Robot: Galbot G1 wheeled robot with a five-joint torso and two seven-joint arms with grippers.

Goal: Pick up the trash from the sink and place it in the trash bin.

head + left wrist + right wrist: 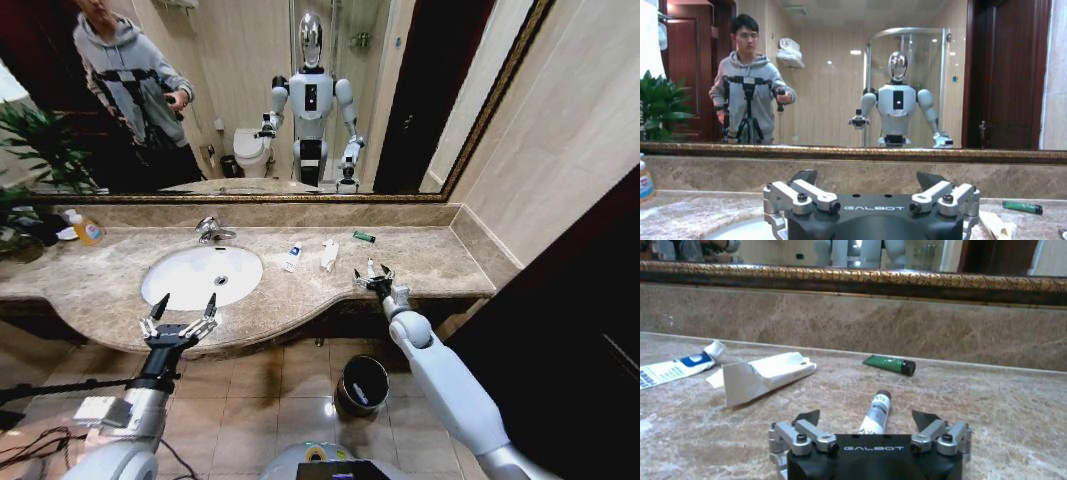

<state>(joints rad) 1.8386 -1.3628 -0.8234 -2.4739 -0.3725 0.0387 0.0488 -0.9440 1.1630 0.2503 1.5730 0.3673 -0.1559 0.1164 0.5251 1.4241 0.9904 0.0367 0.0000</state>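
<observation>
- Head view: the right hand (pixel 374 277) sits low over the counter (pixel 430 258) near its front edge, right of the sink (pixel 202 275), jaws spread wide around a small white tube (pixel 369 268) and not closed on it.
- The rest of the trash lies on the marble between basin and right end: a white sachet with blue marks (pixel 292 257) just beside the basin rim, a crumpled white wrapper (pixel 329 254) next to it, and a dark-green stick (pixel 364 237) near the back edge.
- The oval white basin looks empty apart from its drain; a chrome tap (pixel 209 229) stands at its back rim.
- The trash bin (pixel 362 384), a dark shiny cylinder with a black interior, stands on the tiled floor below the counter's front edge; I cannot tell whether anything is inside. By this showing at least four pieces are left to move.
- The left hand (pixel 181 318) hangs in front of the counter's front edge before the basin, jaws wide and empty.
- Left wrist view: the left hand (pixel 870 185) points at the mottled backsplash; the green stick (pixel 1023 206) lies by the back edge.
- Right wrist view: the right hand (pixel 867 420) brackets the slim, glossy, dark-capped tube (pixel 877 412), which lies flat pointing toward the back edge. Beyond it lie the folded, creased wrapper (pixel 767 376), the flat printed sachet (pixel 677 368) and the smooth, round black-capped green stick (pixel 889 364), on polished beige-brown veined stone.
</observation>
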